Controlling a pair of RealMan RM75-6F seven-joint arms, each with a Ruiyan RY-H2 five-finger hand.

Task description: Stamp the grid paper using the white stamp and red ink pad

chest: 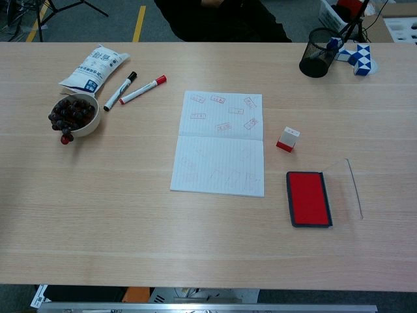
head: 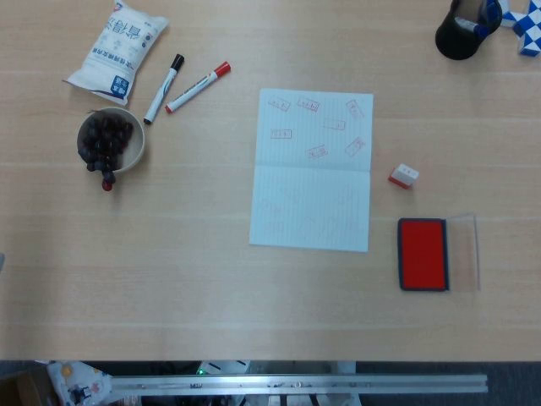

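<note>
Head view shows the wooden table (head: 254,296) with neither robot hand present, and the chest view shows none either, so how open they are, or whether they hold anything, cannot be told.

Take the grid paper (head: 312,169) as landmark. It lies flat mid-table, creased across the middle, its far half carrying several red rectangular stamp marks; their wording is too small to read. The near half shows only faint marks.

Right of the paper and nearer the robot sits the red ink pad (head: 423,254), its clear lid (head: 465,251) swung open to its right, probably so the pad is ready for inking. Just right of the paper's crease rests the white stamp (head: 404,176), red at its base, free and within likely reach of the right arm.

Far left of the paper lies a white packet (head: 118,51) with blue printed characters, not legible. Near it are a bowl (head: 110,142) of dark fruit and two markers (head: 182,87). Far right, beyond the paper, stands a black mesh cup (head: 463,32).
</note>
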